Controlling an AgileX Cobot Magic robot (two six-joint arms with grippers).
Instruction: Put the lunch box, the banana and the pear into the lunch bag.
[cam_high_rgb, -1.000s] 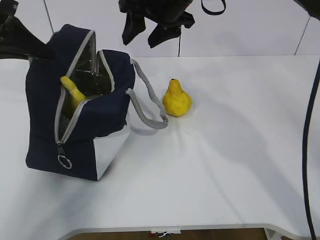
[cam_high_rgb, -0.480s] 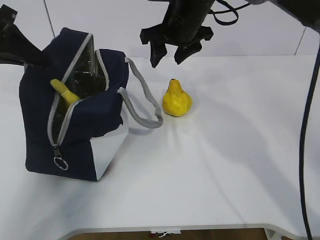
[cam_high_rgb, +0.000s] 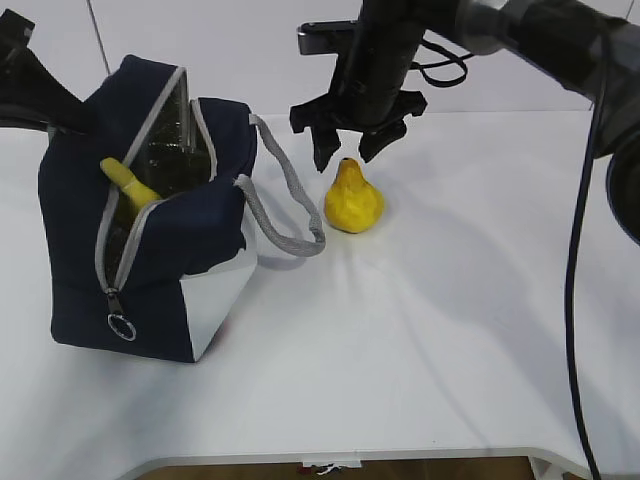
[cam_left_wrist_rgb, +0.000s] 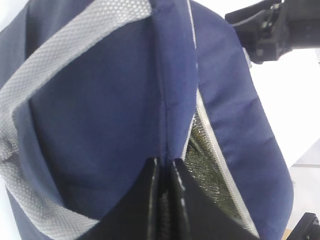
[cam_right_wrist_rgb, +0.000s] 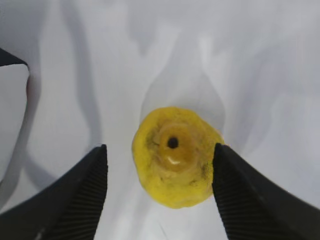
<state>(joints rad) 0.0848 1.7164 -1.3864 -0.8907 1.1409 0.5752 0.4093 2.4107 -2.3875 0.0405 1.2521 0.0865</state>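
Note:
The navy lunch bag (cam_high_rgb: 190, 235) stands at the left with its zipper open. The banana (cam_high_rgb: 128, 182) sticks up inside it. The lunch box is hidden. My left gripper (cam_left_wrist_rgb: 165, 167) is shut on the bag's top edge (cam_left_wrist_rgb: 170, 90) and holds it; in the exterior view it shows at the far left. The pear (cam_high_rgb: 352, 199) stands upright on the table right of the bag. My right gripper (cam_high_rgb: 348, 150) is open just above the pear. In the right wrist view the pear (cam_right_wrist_rgb: 176, 155) sits between the spread fingers (cam_right_wrist_rgb: 87, 185), apart from both.
The bag's grey handle (cam_high_rgb: 285, 195) loops out toward the pear. A black cable (cam_high_rgb: 580, 260) hangs down at the right. The white table (cam_high_rgb: 450, 330) stretches to the front and right. A white wall stands behind.
My right gripper has come down from higher up to just over the pear, open. The bag shifted slightly left a second ago and has since stayed still.

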